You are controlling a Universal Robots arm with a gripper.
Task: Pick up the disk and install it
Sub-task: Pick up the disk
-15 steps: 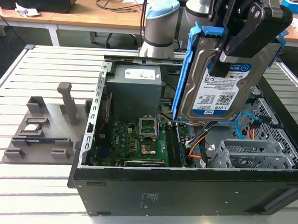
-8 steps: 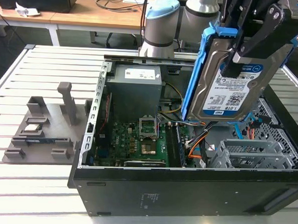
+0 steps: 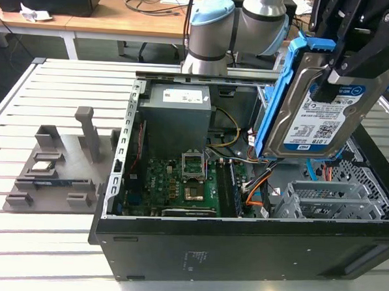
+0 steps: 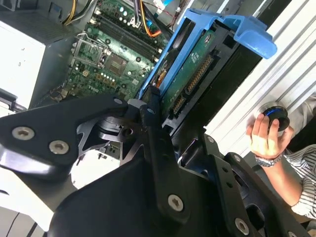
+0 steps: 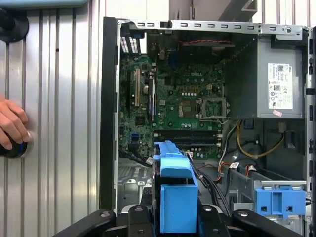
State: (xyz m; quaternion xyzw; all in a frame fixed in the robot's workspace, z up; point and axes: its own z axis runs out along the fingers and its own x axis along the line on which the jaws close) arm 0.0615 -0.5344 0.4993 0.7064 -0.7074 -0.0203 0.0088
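The disk [image 3: 314, 109], silver with a white-and-blue label and a blue plastic frame, hangs tilted on edge in the air above the open computer case [image 3: 241, 246], on the exterior view's right. My gripper [image 3: 333, 82] is shut on it from above, black fingers clamped across its faces. In the second wrist view the disk [image 4: 197, 64] shows its green circuit-board side, with the gripper [image 4: 148, 111] closed on its near end. In the first wrist view the disk's blue frame [image 5: 175, 197] stands edge-on between the fingers [image 5: 136, 217], over the case's drive area.
Inside the case lie the motherboard [image 3: 186, 184], a grey power supply [image 3: 176, 115], a grey metal drive cage [image 3: 329, 198] and orange and black cables. A blue latch [image 5: 279, 200] sits by the cage. A grey fixture [image 3: 56, 171] stands on the slatted table. A person's hand [image 4: 266, 136] rests on a round knob.
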